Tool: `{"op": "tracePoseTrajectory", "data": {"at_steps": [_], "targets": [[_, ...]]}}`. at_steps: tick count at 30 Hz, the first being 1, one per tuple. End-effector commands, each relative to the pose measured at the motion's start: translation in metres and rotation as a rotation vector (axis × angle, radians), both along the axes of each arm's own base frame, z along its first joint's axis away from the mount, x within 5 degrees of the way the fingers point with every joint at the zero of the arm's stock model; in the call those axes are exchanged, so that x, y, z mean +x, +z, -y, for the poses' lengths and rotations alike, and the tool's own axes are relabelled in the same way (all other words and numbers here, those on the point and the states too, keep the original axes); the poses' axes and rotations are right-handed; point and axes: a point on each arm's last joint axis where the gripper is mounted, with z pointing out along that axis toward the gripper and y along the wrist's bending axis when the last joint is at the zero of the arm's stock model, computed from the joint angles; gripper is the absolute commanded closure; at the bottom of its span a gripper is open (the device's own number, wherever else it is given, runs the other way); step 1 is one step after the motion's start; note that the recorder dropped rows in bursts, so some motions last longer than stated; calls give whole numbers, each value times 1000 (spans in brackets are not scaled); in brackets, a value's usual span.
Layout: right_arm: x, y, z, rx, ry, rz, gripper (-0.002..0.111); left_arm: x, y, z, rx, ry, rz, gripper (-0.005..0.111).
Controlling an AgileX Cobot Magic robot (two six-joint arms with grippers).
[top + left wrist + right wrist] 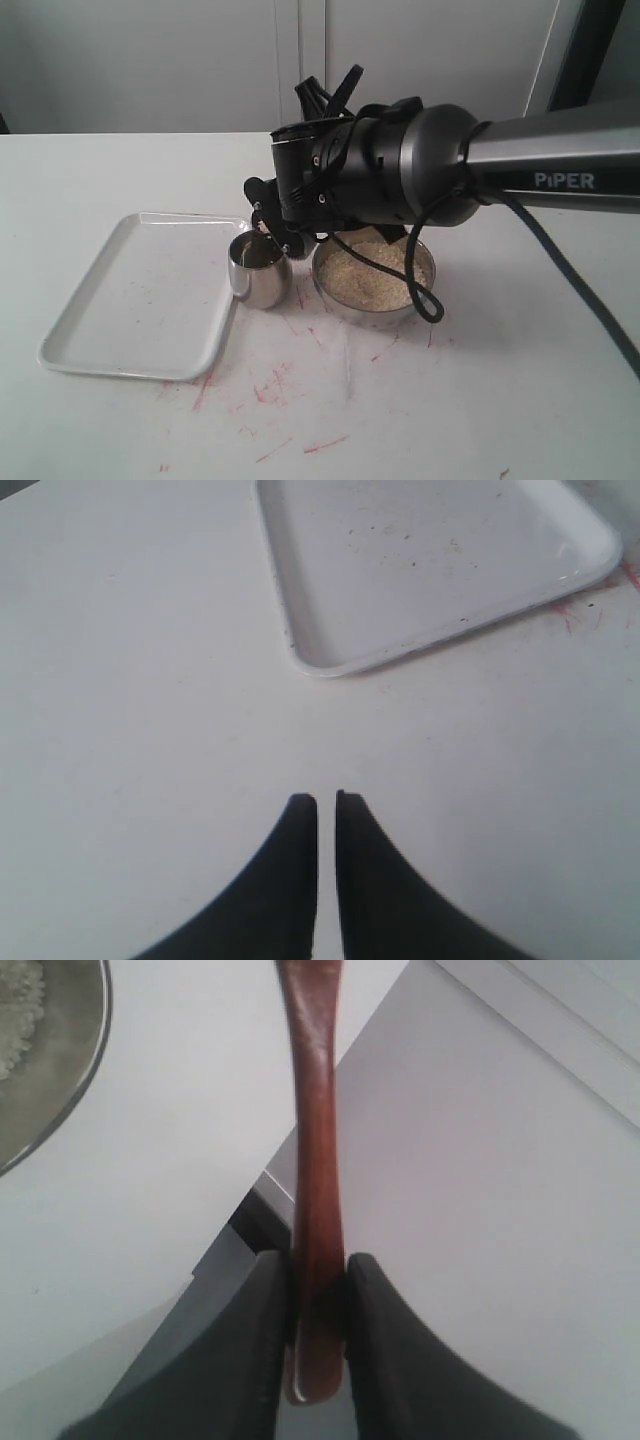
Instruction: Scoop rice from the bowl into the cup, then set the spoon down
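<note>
Nearest me, the white table point(450, 400) carries pink-red streaks point(290, 385). Beyond them, the white tray point(60, 345) lies at left. The steel cup point(258, 270) stands upright just beside the tray's right edge. The steel bowl point(360, 308) sits close to the right of the cup, and the rice point(370, 272) in it lies well below the rim.

The right arm point(560, 150) reaches in from the right, and its wrist housing hangs over the cup and the bowl's far left side. The right gripper point(318, 1260) has its fingers clamped on the handle of the wooden spoon point(315, 1140), near the handle's end. The housing hides the scoop from me, so I cannot tell whether it is loaded.

The left gripper point(326, 798) has its fingers drawn together with only a sliver between them. It grips nothing and hangs over bare table near a tray corner.
</note>
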Motion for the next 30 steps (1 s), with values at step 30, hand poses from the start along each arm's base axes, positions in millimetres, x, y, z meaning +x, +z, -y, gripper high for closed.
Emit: {"op": "tracePoseTrajectory", "data": {"at_steps": [30], "targets": [[-4,-3,-12,-114,55,36,108,-1,-6,0,-5,-2,-45,92]]}}
